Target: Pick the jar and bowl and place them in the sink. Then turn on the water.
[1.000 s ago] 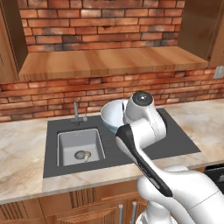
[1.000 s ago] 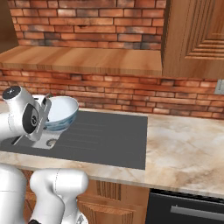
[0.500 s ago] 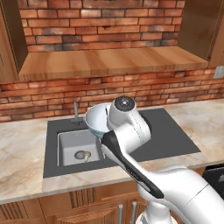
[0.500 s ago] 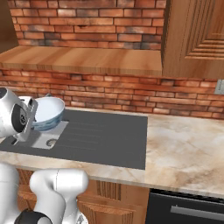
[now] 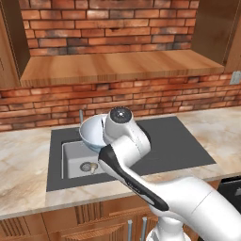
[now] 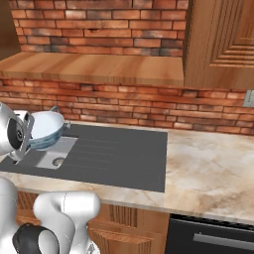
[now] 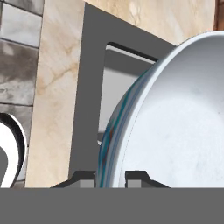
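The pincer [image 7: 110, 178] is clamped on the rim of the pale bowl [image 5: 92, 132], holding it tilted in the air above the sink [image 5: 75, 157], whose basin is set into the marble table [image 5: 23, 162].

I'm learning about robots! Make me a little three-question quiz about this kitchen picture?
1. True or false: the gripper is clamped on the rim of the bowl.
2. What is right below the bowl? A the sink, B the wooden shelf, C the marble counter.
3. Fill in: the wall behind the sink is made of ____.

Key: 1 true; 2 A; 3 brick.
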Available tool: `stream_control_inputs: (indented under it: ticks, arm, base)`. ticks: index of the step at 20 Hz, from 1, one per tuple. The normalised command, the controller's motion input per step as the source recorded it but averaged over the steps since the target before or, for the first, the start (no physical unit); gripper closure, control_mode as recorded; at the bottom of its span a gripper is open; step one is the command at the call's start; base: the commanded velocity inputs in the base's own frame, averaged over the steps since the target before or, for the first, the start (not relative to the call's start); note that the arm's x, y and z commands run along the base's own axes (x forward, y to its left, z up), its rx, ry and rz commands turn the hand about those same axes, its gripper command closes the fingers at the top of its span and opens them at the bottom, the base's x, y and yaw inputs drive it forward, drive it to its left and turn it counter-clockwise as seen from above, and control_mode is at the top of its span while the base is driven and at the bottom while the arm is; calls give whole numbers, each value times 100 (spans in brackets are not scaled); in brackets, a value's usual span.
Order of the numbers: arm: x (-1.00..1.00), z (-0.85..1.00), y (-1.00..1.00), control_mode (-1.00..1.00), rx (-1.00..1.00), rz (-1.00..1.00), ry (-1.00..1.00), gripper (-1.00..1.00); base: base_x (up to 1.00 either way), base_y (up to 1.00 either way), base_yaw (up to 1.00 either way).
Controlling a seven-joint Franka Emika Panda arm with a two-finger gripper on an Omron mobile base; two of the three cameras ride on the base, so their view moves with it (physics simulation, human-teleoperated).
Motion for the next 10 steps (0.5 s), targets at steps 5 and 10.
stream_control_inputs:
  ticks: [5,10]
  arm:
    - [21,-28,24,-100,0,4,0,100]
    - [17,-39,6,-100,0,2,0,100]
  base:
    - [0,0,0]
    - [0,0,0]
